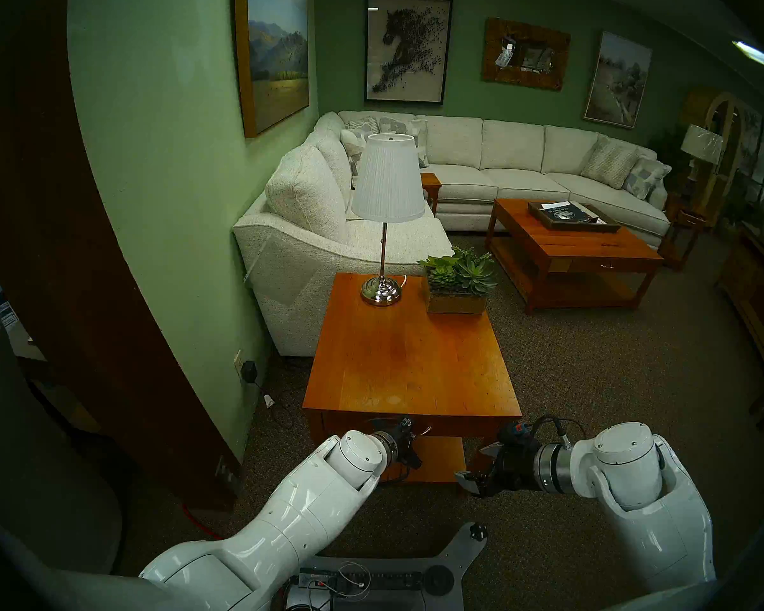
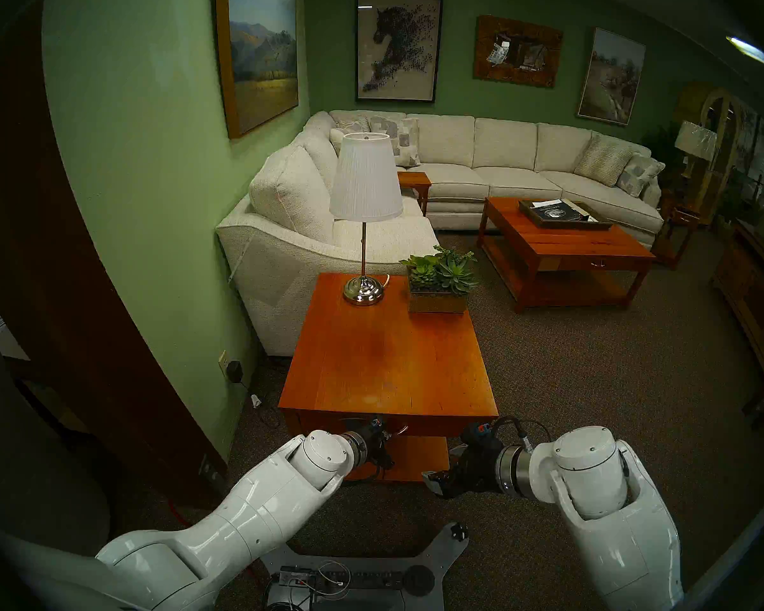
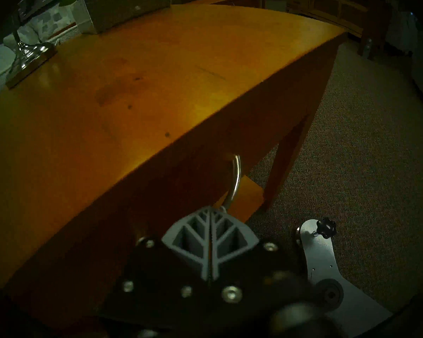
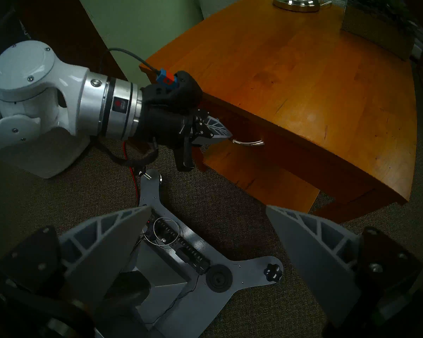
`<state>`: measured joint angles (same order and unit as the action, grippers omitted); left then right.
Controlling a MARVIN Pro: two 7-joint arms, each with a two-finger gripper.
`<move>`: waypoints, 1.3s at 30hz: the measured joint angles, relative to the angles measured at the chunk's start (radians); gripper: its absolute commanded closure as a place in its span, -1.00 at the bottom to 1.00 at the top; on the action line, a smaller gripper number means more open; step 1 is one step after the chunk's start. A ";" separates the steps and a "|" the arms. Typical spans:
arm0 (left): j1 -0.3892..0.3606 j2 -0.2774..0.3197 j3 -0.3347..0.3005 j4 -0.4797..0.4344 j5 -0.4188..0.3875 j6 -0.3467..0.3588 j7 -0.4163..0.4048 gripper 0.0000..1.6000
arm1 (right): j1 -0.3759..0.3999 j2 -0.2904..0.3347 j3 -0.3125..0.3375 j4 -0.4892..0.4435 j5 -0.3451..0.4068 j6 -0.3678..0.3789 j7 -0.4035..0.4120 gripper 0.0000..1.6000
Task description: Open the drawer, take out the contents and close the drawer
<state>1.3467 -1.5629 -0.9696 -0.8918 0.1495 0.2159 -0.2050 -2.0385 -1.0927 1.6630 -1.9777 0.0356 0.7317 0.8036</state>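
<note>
The drawer [image 4: 291,147] sits closed under the front edge of the orange-brown side table [image 1: 406,359]. Its curved silver handle [image 4: 248,143] [image 3: 236,176] sticks out from the dark front. My left gripper [image 3: 210,209] [image 4: 228,135] is shut, its tips touching the handle's left end. Whether the metal is pinched between the fingers does not show. My right gripper [image 4: 208,208] [image 1: 475,464] hangs open and empty in front of the table's right front corner, a little above the height of the table top. The contents are hidden inside the drawer.
A chrome-based lamp [image 1: 382,290] and a succulent planter [image 1: 457,284] stand at the back of the table top. A lower shelf [image 1: 433,458] lies under the drawer. The green wall [image 1: 159,244] and white sofa [image 1: 301,262] are on the left; my base plate [image 4: 171,264] is below.
</note>
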 measured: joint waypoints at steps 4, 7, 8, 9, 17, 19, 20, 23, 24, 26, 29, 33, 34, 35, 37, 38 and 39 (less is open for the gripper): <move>-0.015 -0.010 0.001 0.026 0.008 -0.017 0.011 1.00 | 0.000 0.000 0.000 0.000 0.000 0.000 0.000 -1.00; -0.022 -0.016 0.000 0.039 0.012 -0.025 0.021 1.00 | 0.000 0.000 0.000 0.000 0.001 0.000 0.000 -1.00; -0.023 -0.017 -0.001 0.041 0.013 -0.027 0.024 1.00 | 0.000 0.000 0.000 0.000 0.001 0.000 -0.001 -1.00; -0.025 -0.019 -0.002 0.045 0.014 -0.030 0.028 1.00 | 0.000 0.000 0.000 0.000 0.001 0.000 -0.001 -1.00; -0.038 -0.035 -0.008 0.079 0.025 -0.052 0.054 1.00 | 0.000 0.001 0.000 0.000 0.001 0.000 -0.001 -1.00; -0.040 -0.038 -0.009 0.088 0.027 -0.057 0.058 1.00 | 0.000 0.001 0.000 0.000 0.001 0.000 -0.001 -1.00; -0.041 -0.041 -0.009 0.095 0.030 -0.062 0.061 1.00 | 0.000 0.001 0.000 0.000 0.001 0.000 -0.001 -1.00; -0.045 -0.045 -0.009 0.111 0.034 -0.073 0.067 1.00 | 0.000 0.001 0.000 0.000 0.002 0.000 -0.002 -1.00; -0.046 -0.046 -0.010 0.116 0.035 -0.076 0.069 1.00 | 0.000 0.001 -0.001 0.000 0.002 0.000 -0.002 -1.00; -0.048 -0.049 -0.010 0.126 0.037 -0.082 0.073 1.00 | 0.000 0.001 -0.001 0.000 0.002 0.000 -0.002 -1.00; -0.051 -0.052 -0.011 0.140 0.040 -0.090 0.077 1.00 | 0.000 0.001 -0.001 0.000 0.002 0.000 -0.002 -1.00; -0.058 -0.060 -0.013 0.164 0.043 -0.108 0.083 1.00 | 0.000 0.002 -0.001 0.000 0.002 0.000 -0.002 -1.00; -0.061 -0.062 -0.014 0.171 0.044 -0.112 0.084 1.00 | 0.000 0.002 -0.001 0.000 0.002 0.000 -0.002 -1.00; -0.063 -0.064 -0.015 0.178 0.044 -0.116 0.084 1.00 | 0.000 0.002 -0.001 0.000 0.002 0.000 -0.002 -1.00; -0.068 -0.068 -0.016 0.187 0.045 -0.121 0.084 1.00 | 0.000 0.002 -0.001 0.000 0.002 0.000 -0.002 -1.00; -0.071 -0.070 -0.017 0.194 0.045 -0.123 0.084 1.00 | 0.000 0.002 -0.001 0.000 0.003 0.000 -0.002 -1.00; -0.072 -0.071 -0.017 0.196 0.045 -0.124 0.083 1.00 | 0.000 0.002 -0.001 0.000 0.003 0.000 -0.002 -1.00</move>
<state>1.2747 -1.6339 -0.9871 -0.6957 0.1941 0.0916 -0.1221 -2.0389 -1.0908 1.6621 -1.9781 0.0382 0.7317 0.8012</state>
